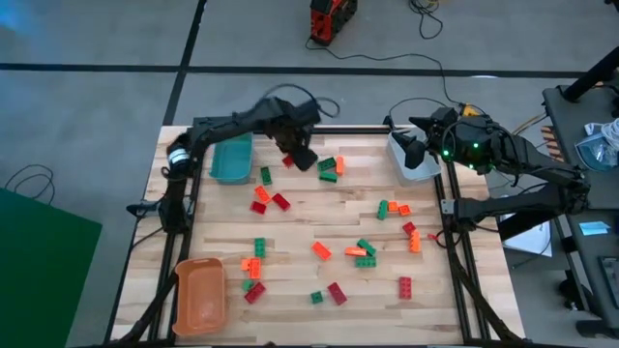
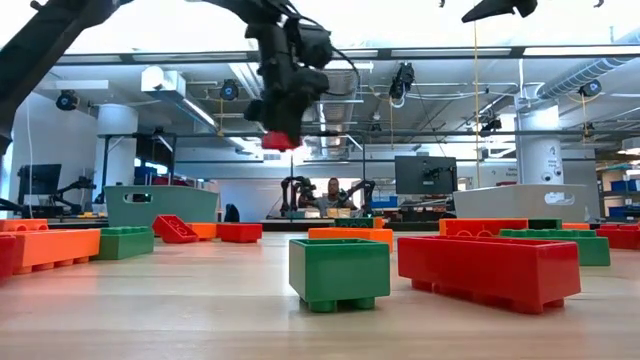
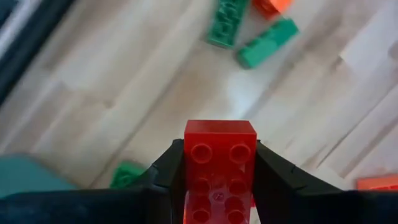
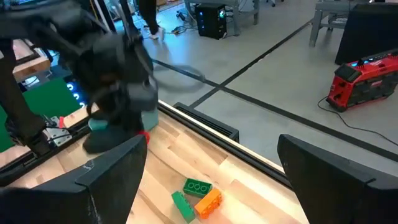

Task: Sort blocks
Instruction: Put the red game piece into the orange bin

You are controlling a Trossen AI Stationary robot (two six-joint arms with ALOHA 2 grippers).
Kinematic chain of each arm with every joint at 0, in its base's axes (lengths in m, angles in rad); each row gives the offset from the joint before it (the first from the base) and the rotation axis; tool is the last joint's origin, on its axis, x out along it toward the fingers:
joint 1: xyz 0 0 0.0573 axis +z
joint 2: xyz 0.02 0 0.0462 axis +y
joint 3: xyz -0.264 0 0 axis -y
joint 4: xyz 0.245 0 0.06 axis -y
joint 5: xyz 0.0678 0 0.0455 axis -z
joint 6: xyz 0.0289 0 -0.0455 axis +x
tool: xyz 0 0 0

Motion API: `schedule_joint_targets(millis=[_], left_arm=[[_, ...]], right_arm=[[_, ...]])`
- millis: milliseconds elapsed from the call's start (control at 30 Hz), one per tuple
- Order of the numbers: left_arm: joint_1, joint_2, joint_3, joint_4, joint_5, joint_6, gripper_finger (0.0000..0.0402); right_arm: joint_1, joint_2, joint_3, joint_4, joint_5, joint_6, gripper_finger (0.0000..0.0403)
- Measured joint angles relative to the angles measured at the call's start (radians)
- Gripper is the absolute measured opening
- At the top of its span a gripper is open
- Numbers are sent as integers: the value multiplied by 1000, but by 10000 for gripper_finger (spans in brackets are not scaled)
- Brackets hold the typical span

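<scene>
So the wooden table (image 1: pixel 319 275) is the biggest thing here, with three bins on it: a teal bin (image 1: pixel 232 159) near the far left corner, an orange bin (image 1: pixel 200 294) at the near left corner, and a grey bin (image 1: pixel 410 158) at the far right.

The left arm reaches in over the far side, just beside the teal bin. The left gripper (image 1: pixel 297 157) is up off the table and clamped around a red block (image 3: pixel 220 163), one finger on each side, studs facing the wrist camera. From table level you can see that red block (image 2: pixel 281 139) hanging in the air under the gripper.

The right gripper (image 1: pixel 416 147) sits over the grey bin with its fingers spread wide and nothing between them.

The rest of the blocks (image 1: pixel 329 249) are scattered all over the tabletop, red, orange and green. There's a small green and orange cluster (image 1: pixel 331 167) right next to the left gripper, and a few lie near the orange bin (image 1: pixel 252 276).
</scene>
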Motion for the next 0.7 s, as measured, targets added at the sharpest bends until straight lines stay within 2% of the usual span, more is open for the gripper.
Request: schedule_joint_targets(millis=[167,400,600,700], left_arm=[[47,-126,-81,-8,-2,-34,112],[17,-406,-246,-52,43,-180,112],[-90,-648,-344,-72,116,-455,112],[-229,-731,-365,-42,191,-570,112]], right_arm=[[0,0,0,0,23,1,354],[-1,3,0,1,97,-3,354],[-3,17,0,5,156,-17,354],[-3,32,0,8,174,-34,354]])
